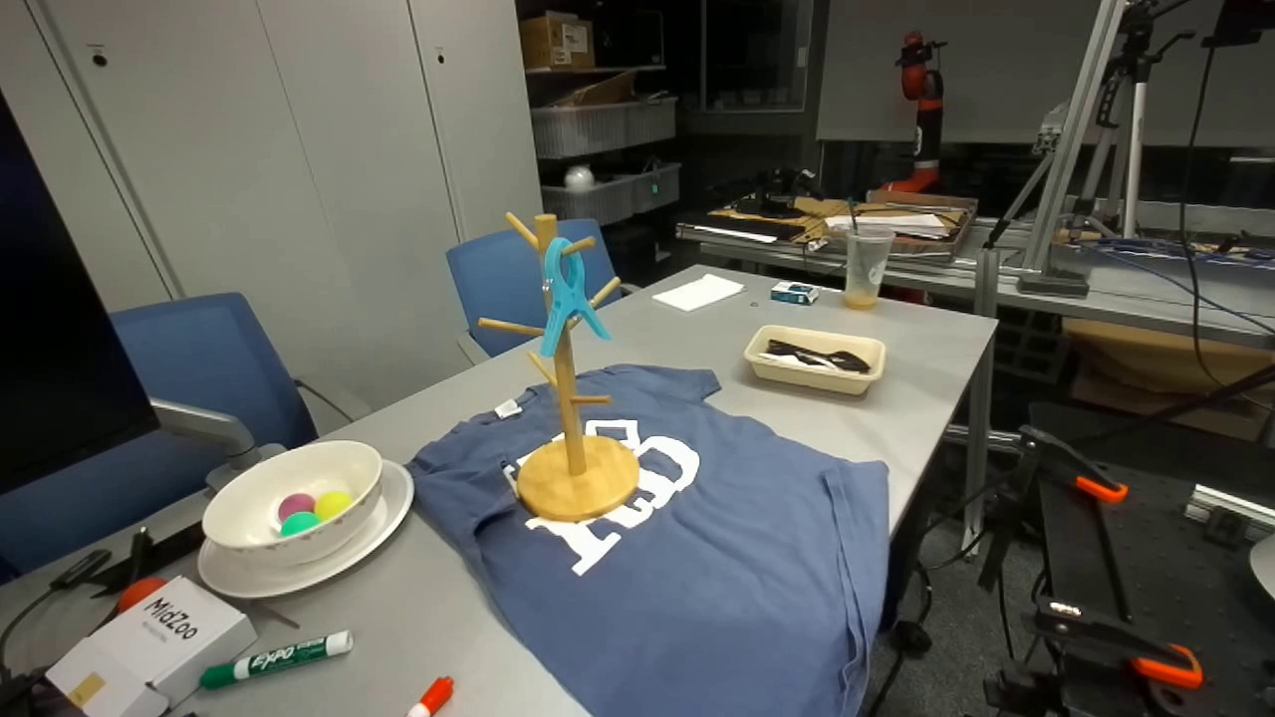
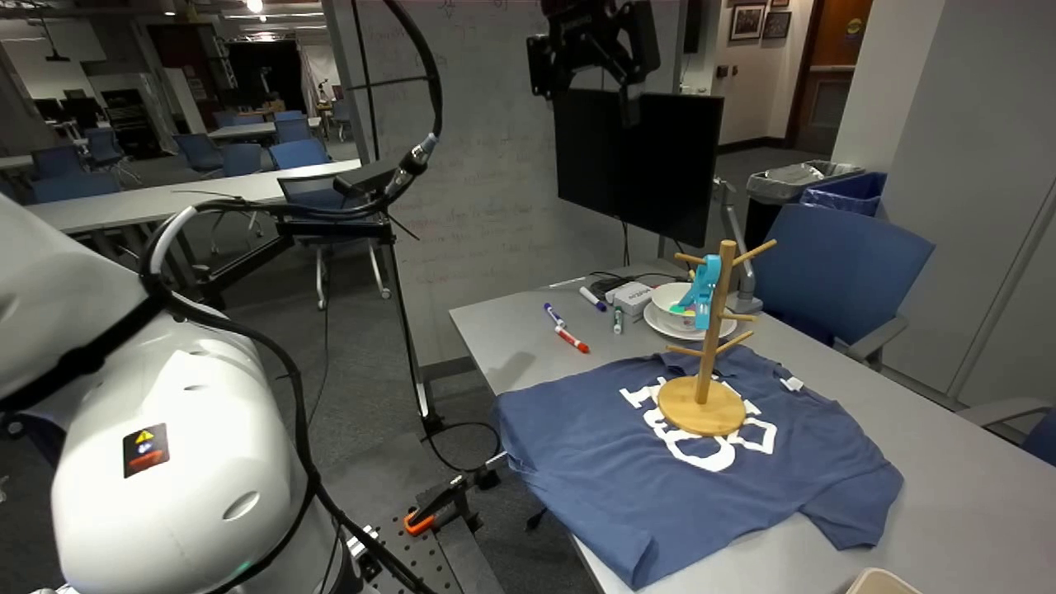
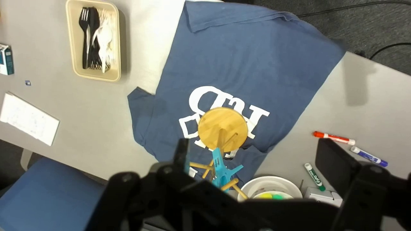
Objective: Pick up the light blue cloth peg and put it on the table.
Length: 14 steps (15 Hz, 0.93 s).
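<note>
Light blue peg hangs on the upper part of the wooden stand, above the table. Gripper wide and empty, higher than the stand and apart from it. Shirt spread under the stand. In an exterior view: bowl left of the stand, cutlery tray right of it.

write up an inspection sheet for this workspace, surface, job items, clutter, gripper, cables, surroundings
Surface: light grey table, partly covered by a spread blue T-shirt.
Job's things: light blue cloth peg up on the wooden stand, whose base rests on the T-shirt; not yet on the table.
Clutter: bowl of balls on a plate, green Expo marker, red marker, MidZoo box, cutlery tray, plastic cup.
Gripper: open, holding nothing, apart from the peg.
Cables: black cable looping beside the Panda arm; floor cables beside the table.
Surroundings: blue chairs, monitor, grey cabinets.
</note>
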{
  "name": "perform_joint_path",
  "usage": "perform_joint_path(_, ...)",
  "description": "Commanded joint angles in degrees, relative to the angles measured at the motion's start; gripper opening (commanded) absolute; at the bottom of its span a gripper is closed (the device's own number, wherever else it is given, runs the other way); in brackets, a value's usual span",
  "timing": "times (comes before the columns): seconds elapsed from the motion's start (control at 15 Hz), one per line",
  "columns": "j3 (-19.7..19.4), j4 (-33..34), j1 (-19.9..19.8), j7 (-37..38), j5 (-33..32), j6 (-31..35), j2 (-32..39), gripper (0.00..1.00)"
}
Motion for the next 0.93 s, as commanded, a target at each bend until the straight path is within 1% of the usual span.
perform_joint_path(0.0, 2.01, -5.80, 0.55, 4.58, -0.96, 6.11, -0.39, 1.00)
perform_joint_path(0.27, 4.84, -12.73, 1.30, 10.26, -0.34, 14.35, 0.13, 1.00)
perform_joint_path(0.53, 6.42, -17.58, 1.18, 15.52, -0.24, 24.03, 2.20, 1.00)
perform_joint_path(0.67, 7.10, -19.89, 0.59, 18.29, -1.34, 29.93, 3.59, 1.00)
perform_joint_path(0.87, 8.34, -22.31, -0.97, 22.79, -6.48, 38.76, 5.70, 1.00)
